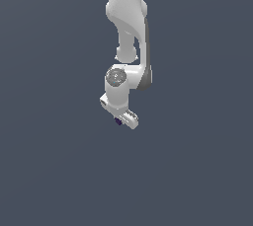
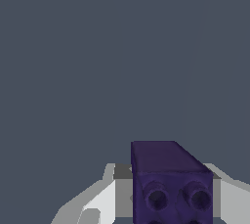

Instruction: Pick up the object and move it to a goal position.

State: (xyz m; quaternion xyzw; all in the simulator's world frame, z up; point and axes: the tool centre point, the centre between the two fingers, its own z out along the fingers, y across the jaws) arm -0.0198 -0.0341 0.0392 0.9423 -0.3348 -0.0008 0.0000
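The object (image 2: pixel 171 179) is a dark purple-navy block with round studs on one face, and it fills the space between my white fingers (image 2: pixel 105 198) in the wrist view. Both finger pads press against its sides. In the exterior view only a small purple bit of the object (image 1: pixel 118 121) peeks out beneath the gripper (image 1: pixel 121 120), which is shut on it at the end of the white arm hanging from above. No goal marker shows in either view.
A plain dark grey-blue surface (image 1: pixel 54 161) surrounds the arm in both views. No other objects, containers or edges appear.
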